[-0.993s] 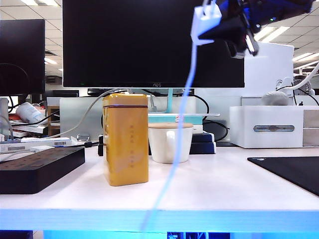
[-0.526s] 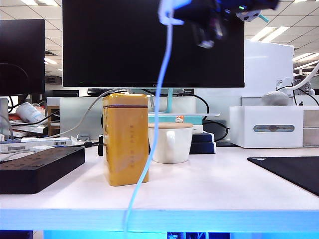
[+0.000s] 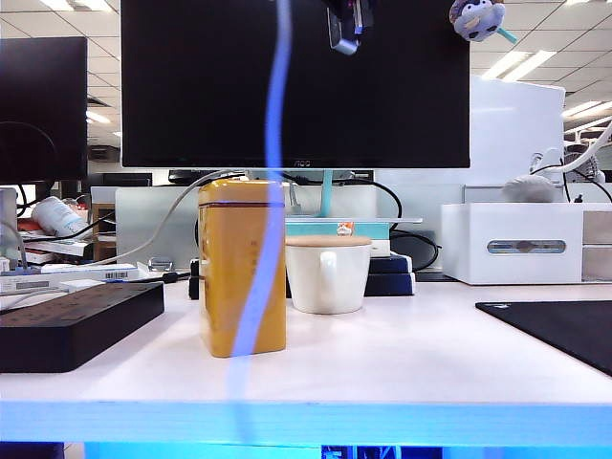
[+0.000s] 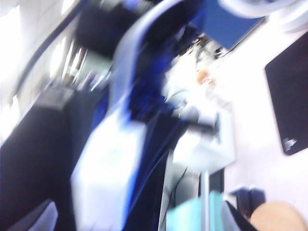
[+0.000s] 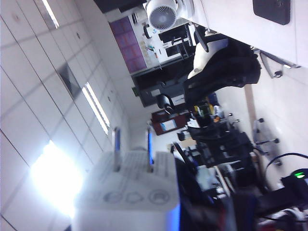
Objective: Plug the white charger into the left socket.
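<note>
The white charger (image 5: 129,190) fills the near part of the right wrist view, its two metal prongs pointing away, and my right gripper (image 5: 127,225) is shut on it. In the exterior view only a dark bit of that gripper (image 3: 345,23) shows at the top edge; the charger block is out of frame above. Its thin white cable (image 3: 271,191) hangs down, blurred, in front of the monitor. The black power strip (image 3: 67,323) lies at the left on the table; its sockets face up and do not show. The left wrist view is blurred; my left gripper (image 4: 132,219) stands open, high in the air.
A yellow box (image 3: 242,268) stands upright in the middle of the white table (image 3: 402,373), with a white mug (image 3: 328,274) just to the right of it. A black mat (image 3: 559,330) lies at the right, a white box with a slot (image 3: 512,244) behind it. A large monitor (image 3: 191,86) stands at the back.
My right gripper has carried the charger leftward and up, out of the top of the exterior view. The hanging cable has swung left with it, now passing in front of the yellow box.
</note>
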